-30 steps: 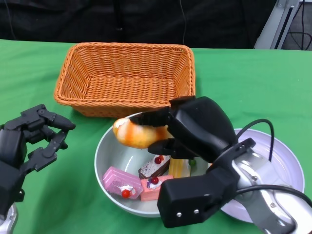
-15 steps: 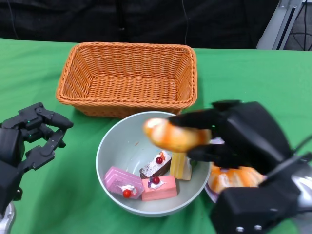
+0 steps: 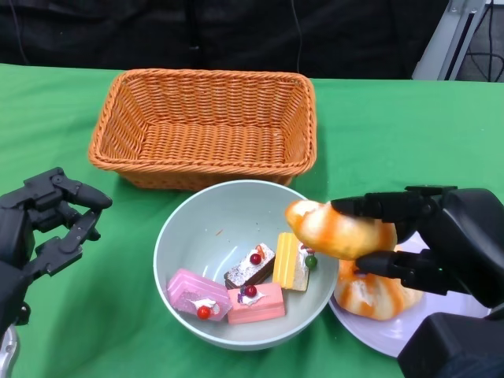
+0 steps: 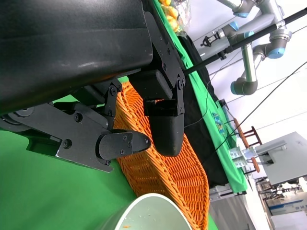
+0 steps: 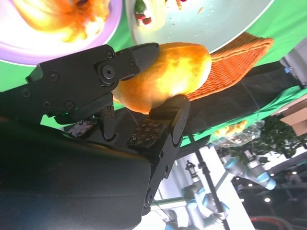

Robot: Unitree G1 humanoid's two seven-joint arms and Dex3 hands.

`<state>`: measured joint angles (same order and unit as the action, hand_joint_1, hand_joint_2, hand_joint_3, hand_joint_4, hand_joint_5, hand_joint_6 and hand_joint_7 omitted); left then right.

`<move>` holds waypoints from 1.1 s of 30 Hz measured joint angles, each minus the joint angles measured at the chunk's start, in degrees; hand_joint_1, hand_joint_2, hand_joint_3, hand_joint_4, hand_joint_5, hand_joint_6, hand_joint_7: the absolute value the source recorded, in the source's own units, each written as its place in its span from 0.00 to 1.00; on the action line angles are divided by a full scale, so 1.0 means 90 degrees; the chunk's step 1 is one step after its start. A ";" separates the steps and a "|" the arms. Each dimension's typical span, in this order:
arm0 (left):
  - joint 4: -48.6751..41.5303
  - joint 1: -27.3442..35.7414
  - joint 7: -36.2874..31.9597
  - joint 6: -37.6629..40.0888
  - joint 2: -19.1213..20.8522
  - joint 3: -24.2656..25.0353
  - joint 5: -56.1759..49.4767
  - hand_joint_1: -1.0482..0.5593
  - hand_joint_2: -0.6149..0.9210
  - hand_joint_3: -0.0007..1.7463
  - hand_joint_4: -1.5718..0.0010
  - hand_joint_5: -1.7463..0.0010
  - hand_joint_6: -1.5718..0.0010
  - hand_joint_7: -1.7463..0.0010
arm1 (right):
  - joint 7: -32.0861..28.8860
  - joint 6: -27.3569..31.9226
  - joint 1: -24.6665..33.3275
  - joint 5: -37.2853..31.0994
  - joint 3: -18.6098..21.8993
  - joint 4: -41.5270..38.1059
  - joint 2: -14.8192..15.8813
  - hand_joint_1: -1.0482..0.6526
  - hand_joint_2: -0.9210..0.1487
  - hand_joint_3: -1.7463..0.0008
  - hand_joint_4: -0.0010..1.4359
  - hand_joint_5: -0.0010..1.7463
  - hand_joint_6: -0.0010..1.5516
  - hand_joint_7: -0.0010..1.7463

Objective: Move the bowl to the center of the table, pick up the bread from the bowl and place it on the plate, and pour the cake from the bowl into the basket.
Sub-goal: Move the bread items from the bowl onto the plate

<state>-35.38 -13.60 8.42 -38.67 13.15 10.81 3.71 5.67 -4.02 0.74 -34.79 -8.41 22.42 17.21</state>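
A pale green bowl sits mid-table with several cake slices in it. My right hand grips an orange-glazed bread roll, holding it in the air over the bowl's right rim and the edge of the lilac plate. In the right wrist view the same bread roll is pinched between black fingers. Another bread roll lies on the plate. My left hand hovers left of the bowl, fingers apart, empty.
An orange wicker basket stands just behind the bowl, empty; it also shows in the left wrist view as a basket beside the bowl rim. Green cloth covers the table.
My right hand has carried the bread from above the bowl's left side rightward to over the plate's edge. The left hand has barely moved.
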 measured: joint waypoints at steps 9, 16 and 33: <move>-0.0019 -0.0027 0.0015 -0.0005 0.0000 0.0001 0.0001 0.59 0.93 0.28 0.49 0.15 0.47 0.41 | 0.0000 -0.0020 0.0009 0.0044 0.0065 -0.0010 0.0000 0.53 0.05 1.00 0.56 0.65 0.77 0.05; -0.0181 -0.0086 0.0064 -0.0119 0.0048 0.0026 0.0000 0.59 0.94 0.28 0.50 0.15 0.47 0.41 | -0.0728 0.0256 -0.0133 -0.0394 0.0484 -0.1515 0.0197 0.55 0.06 1.00 0.57 0.65 0.76 0.04; -0.0303 -0.0124 0.0114 -0.0182 0.0084 0.0063 0.0004 0.59 0.94 0.28 0.49 0.15 0.47 0.41 | -0.1146 0.0115 -0.0378 -0.0430 0.0549 -0.2179 0.0263 0.53 0.05 1.00 0.54 0.73 0.79 0.04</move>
<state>-38.11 -14.72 9.44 -40.31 13.91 11.38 3.74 -4.64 -2.98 -2.67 -38.66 -3.47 2.80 19.58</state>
